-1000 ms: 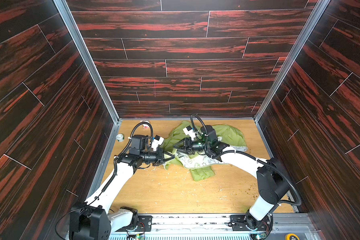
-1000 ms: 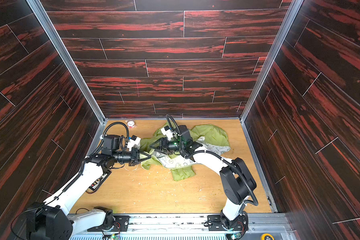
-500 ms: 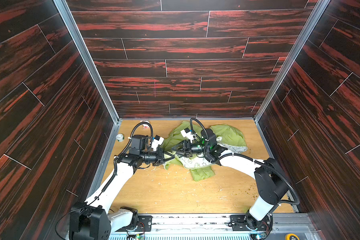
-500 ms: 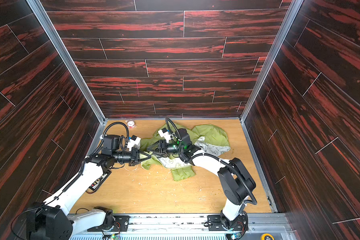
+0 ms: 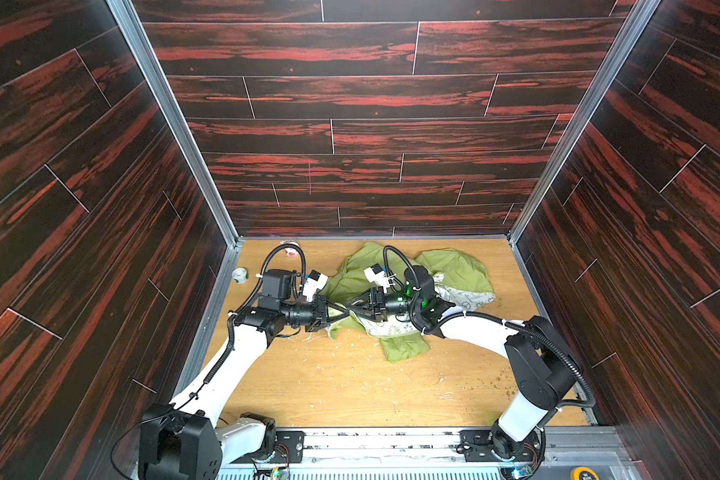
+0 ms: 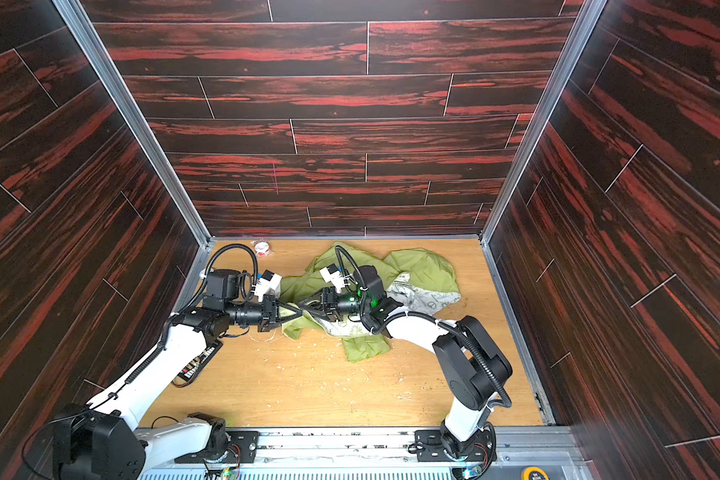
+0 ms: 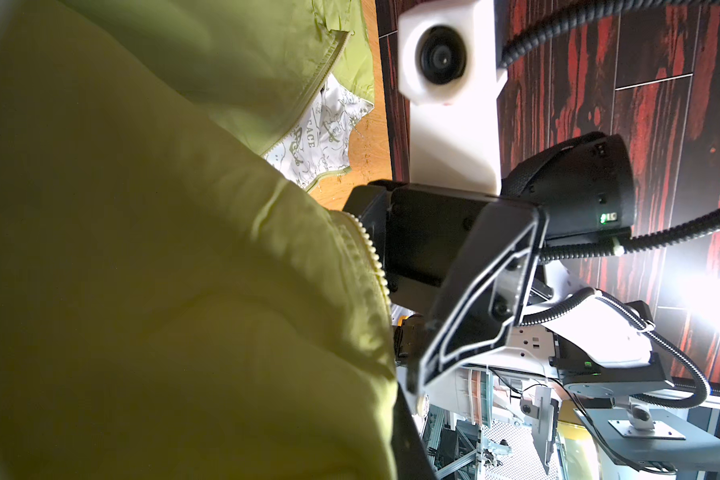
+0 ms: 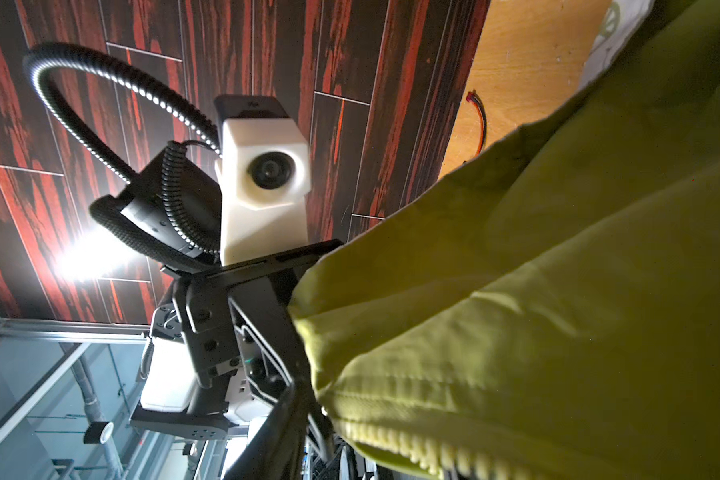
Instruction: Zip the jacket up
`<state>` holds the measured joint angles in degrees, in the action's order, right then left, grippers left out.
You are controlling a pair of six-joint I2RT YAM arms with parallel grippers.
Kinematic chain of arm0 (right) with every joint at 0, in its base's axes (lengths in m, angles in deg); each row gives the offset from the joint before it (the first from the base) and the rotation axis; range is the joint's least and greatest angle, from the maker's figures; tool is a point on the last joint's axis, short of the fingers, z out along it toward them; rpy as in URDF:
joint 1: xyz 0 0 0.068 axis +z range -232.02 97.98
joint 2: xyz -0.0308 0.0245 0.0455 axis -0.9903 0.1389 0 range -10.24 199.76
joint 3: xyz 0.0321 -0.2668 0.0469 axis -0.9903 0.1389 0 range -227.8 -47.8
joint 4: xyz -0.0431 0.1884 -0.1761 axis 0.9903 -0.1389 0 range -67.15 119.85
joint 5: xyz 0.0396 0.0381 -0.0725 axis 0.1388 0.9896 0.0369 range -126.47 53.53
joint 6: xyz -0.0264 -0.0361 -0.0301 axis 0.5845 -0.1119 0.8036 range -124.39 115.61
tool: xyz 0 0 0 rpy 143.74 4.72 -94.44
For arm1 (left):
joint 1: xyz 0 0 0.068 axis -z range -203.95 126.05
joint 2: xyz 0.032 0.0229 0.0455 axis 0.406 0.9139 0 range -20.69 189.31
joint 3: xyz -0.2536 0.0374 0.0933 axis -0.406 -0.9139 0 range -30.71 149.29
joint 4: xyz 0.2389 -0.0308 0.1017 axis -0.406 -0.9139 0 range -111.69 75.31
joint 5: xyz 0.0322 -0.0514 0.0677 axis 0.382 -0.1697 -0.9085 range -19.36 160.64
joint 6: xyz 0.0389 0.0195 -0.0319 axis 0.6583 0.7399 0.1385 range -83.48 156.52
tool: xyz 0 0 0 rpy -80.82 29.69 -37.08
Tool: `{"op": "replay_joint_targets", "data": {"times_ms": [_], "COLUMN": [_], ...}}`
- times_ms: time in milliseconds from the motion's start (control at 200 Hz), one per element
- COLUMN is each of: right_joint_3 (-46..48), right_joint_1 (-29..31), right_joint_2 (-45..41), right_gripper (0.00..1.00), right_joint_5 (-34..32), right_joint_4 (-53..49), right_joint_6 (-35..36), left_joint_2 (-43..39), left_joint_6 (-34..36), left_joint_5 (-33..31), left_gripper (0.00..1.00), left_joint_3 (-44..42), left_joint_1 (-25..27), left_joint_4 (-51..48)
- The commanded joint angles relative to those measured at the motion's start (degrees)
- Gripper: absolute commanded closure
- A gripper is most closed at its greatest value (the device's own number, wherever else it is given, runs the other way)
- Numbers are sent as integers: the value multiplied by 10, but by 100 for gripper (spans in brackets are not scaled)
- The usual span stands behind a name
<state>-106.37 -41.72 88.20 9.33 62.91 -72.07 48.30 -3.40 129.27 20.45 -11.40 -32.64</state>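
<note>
Where the two arms met over the rear half of the light wooden tabletop [image 5: 350, 386], the jacket [image 5: 454, 270] was found crumpled. It was spread from the middle toward the right rear corner, with its pale patterned lining [image 5: 464, 295] turned out on the right and one green flap laid toward the front. The left tool [image 5: 336, 311] was seen closed on a fold of green cloth at the jacket's left edge. The right tool [image 5: 350, 306] was pointed at it tip to tip, just beside; whether its jaws were clamped on cloth could not be told. Zipper teeth [image 7: 373, 257] were shown along the cloth's edge in the left wrist view, and more zipper teeth [image 8: 412, 444] close under the right wrist camera.

The tabletop was littered with small white scraps [image 5: 321, 367] in front of the jacket. A small pale roll [image 5: 240, 275] was set by the left edge, and a red-and-white object [image 6: 262, 248] by the back wall. The cell was enclosed on three sides by dark, red-streaked wood-grain panels [image 5: 371, 99], joined at the corners by metal posts [image 5: 171, 120]. A metal rail [image 5: 391, 440] carrying both arm bases was run along the front.
</note>
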Motion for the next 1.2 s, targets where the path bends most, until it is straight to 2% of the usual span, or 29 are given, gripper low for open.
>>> {"op": "replay_joint_targets", "data": {"times_ms": [0, 110, 255, 446, 837, 1017, 1197], "right_joint_3": [1, -3, -13, -40, -62, -22, 8], "right_joint_1": [3, 3, 2, 2, 2, 2, 2], "right_joint_2": [-35, -34, -22, 0, 64, 49, 25], "right_gripper": [54, 55, 40, 35, 35, 37, 38], "right_joint_5": [-1, -4, -11, -17, 12, 13, 14], "right_joint_4": [19, 13, -11, -35, 105, 176, 198], "right_joint_6": [-4, -1, 13, 37, -21, -47, -52], "left_joint_2": [0, 1, 0, -3, -8, -9, -6], "left_joint_6": [2, 2, -2, -5, -18, -21, -22], "left_joint_5": [11, 13, 16, 17, 22, 19, 17], "left_gripper": [100, 100, 100, 100, 100, 100, 100], "left_joint_3": [7, 7, 7, 6, 4, 3, 1], "left_joint_1": [0, 0, 0, 0, 0, 0, 1], "left_joint_4": [14, 15, 15, 15, 21, 22, 24]}}
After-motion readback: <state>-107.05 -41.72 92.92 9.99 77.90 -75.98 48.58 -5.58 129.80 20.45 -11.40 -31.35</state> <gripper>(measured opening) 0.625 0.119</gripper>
